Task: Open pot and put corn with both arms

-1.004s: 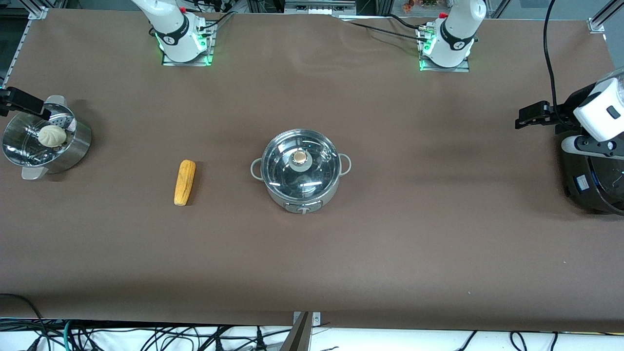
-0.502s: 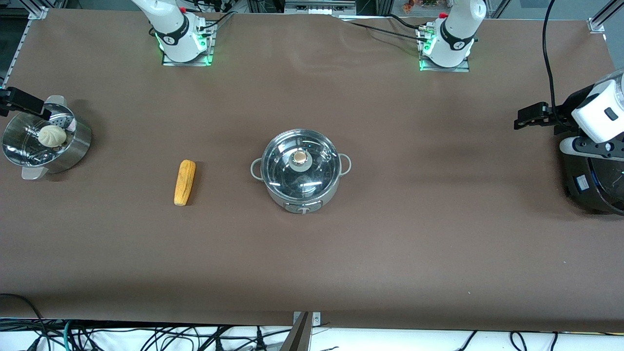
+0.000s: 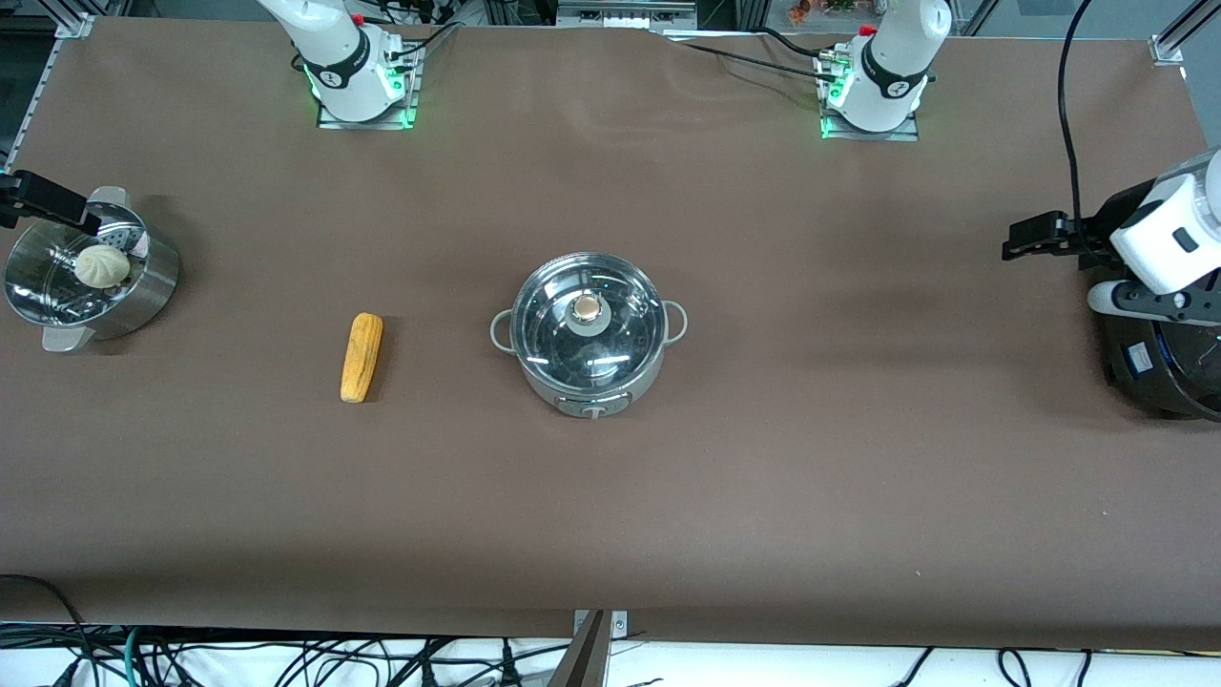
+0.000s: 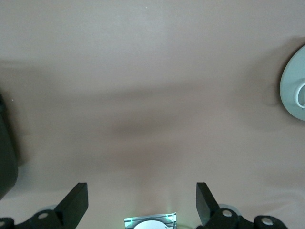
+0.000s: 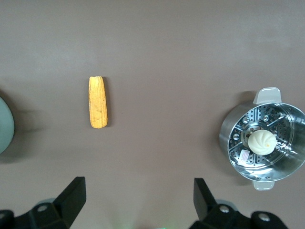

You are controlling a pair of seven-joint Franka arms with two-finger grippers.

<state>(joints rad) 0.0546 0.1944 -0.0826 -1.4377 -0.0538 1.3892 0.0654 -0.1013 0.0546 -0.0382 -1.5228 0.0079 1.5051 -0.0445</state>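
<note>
The steel pot [image 3: 589, 363] stands mid-table with its glass lid [image 3: 620, 334] on and the tan knob [image 3: 590, 308] on top. The yellow corn [image 3: 362, 357] lies on the table beside it, toward the right arm's end; it also shows in the right wrist view [image 5: 97, 109]. My right gripper [image 3: 57, 205] hangs open and empty high over bare table beside the steamer basket, its fingertips [image 5: 71, 195] wide apart. My left gripper [image 3: 1025, 239] is open and empty over bare table beside the black cooker, its fingertips [image 4: 76, 202] wide apart. The pot's edge [image 4: 293, 90] shows in the left wrist view.
A perforated steel steamer basket [image 3: 143, 286] with a pale bun [image 3: 102, 265] stands at the right arm's end of the table. A big black cooker [image 3: 1164, 363] stands at the left arm's end. Brown table [image 3: 763, 477] lies around the pot.
My left gripper has come down a little, still beside the black cooker. The right arm, pot and corn have not moved.
</note>
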